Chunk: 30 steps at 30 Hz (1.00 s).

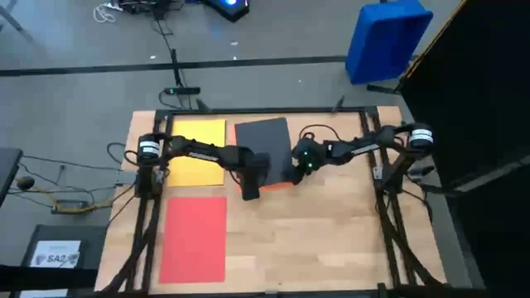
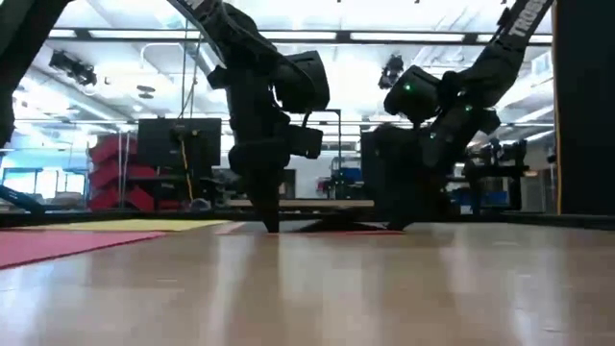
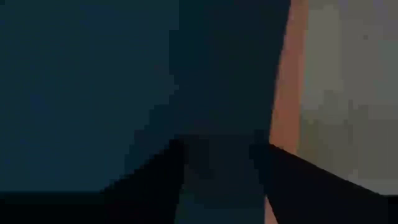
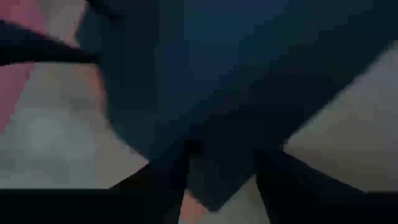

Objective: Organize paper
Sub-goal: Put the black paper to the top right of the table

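dark sheet (image 1: 263, 136): flat, over orange sheet (image 1: 280, 187) | both arms' fingers: state unclear

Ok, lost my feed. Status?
Left gripper and right gripper down at the dark sheet, orange sheet beneath. Yellow sheet, red sheet apart. Nothing blocking.

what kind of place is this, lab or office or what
Most likely a robotics lab or workshop: a wooden table holding two robot arms stands on a bare concrete floor with loose cables, and long ceiling strip lights run over equipment racks behind.
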Motion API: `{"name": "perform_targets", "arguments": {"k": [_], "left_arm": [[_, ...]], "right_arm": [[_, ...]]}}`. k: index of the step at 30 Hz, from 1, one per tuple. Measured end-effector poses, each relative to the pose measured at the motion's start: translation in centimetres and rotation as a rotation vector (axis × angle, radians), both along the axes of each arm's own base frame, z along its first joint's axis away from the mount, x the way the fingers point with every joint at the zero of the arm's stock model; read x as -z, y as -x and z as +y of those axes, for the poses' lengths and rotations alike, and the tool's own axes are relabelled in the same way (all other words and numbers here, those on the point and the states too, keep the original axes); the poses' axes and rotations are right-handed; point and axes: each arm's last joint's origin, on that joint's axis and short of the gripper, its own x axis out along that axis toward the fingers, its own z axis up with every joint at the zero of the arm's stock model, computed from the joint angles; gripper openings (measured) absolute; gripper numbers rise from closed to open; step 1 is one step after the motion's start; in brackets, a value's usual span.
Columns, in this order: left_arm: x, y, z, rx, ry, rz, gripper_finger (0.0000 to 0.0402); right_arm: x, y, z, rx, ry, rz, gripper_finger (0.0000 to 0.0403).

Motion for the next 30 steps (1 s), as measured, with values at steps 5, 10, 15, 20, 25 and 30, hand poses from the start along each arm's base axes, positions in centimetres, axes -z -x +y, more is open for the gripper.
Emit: {"name": "perform_targets", "arguments": {"k": [5, 10, 15, 20, 25, 30], "left_arm": [[0.0, 0.0, 0.0, 0.001, 0.002, -0.003, 0.0183], [0.0, -0.1, 0.0, 0.0, 0.001, -0.009, 0.0183], [0.0, -0.1, 0.0, 0.0, 0.002, -0.009, 0.0183], [0.0, -0.1, 0.0, 0.001, 0.001, -0.009, 0.0183], [0.0, -0.1, 0.0, 0.001, 0.001, -0.008, 0.0183], [0.0, -0.1, 0.0, 0.002, 0.001, -0.008, 0.0183]], "right_arm": [[-0.3, -0.3, -0.1, -0.007, 0.004, -0.047, 0.0154], [-0.6, -0.5, -0.1, -0.008, 0.013, -0.081, 0.0154], [-1.0, -0.8, -0.2, -0.015, 0.025, -0.131, 0.0154], [-1.6, -1.3, 0.0, -0.067, 0.073, -0.211, 0.0154], [-2.1, -1.8, 0.5, -0.119, 0.127, -0.279, 0.0154], [-2.5, -2.0, 0.5, -0.123, 0.14, -0.322, 0.0154]]}}
